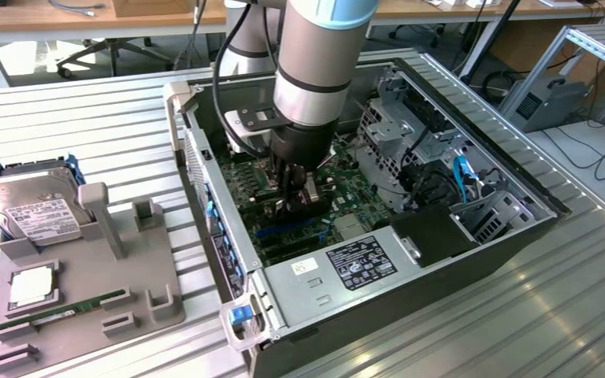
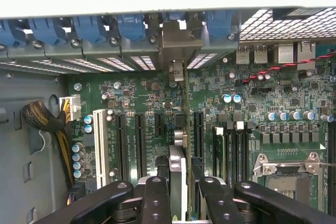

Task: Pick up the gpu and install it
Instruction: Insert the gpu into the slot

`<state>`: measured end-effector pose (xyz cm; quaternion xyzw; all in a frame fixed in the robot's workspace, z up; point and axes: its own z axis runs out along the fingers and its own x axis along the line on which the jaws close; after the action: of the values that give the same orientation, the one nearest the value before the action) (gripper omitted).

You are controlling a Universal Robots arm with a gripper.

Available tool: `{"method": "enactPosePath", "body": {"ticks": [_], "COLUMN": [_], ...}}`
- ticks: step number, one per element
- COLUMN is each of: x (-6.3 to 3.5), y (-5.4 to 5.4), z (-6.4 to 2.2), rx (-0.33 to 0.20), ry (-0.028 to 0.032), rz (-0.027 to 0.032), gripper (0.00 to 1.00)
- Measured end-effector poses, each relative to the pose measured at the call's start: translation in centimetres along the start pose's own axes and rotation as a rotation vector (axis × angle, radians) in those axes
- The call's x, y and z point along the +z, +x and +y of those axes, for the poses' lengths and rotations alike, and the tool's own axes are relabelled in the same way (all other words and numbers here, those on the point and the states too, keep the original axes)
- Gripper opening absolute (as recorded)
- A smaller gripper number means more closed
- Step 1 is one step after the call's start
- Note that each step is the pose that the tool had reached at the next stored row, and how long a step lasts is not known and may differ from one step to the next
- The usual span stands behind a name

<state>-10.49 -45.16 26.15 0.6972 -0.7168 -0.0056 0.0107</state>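
Currently gripper (image 2: 178, 195) clamps the gpu (image 2: 177, 129) edge-on above the motherboard (image 2: 131, 93); I'd keep bracket (image 2: 178, 40) lined with its rear slot opening, press straight down.

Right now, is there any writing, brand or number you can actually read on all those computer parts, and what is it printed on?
No text can be read for certain.
Power supply label: dense print and marks, too small to read.
Hard drive label: lines of print, blurred.
RAM stick sticker: too small.
Small white sticker on the case: unreadable.
Motherboard white lettering beside the slots: too fine to read.
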Motion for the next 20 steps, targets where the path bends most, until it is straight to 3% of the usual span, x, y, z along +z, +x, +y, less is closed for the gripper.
{"method": "enactPosePath", "body": {"ticks": [20], "x": [0.45], "y": [-0.02], "z": [-0.01], "rx": [-0.005], "ry": [0.0000], "rz": [0.0003], "gripper": [0.27]}}
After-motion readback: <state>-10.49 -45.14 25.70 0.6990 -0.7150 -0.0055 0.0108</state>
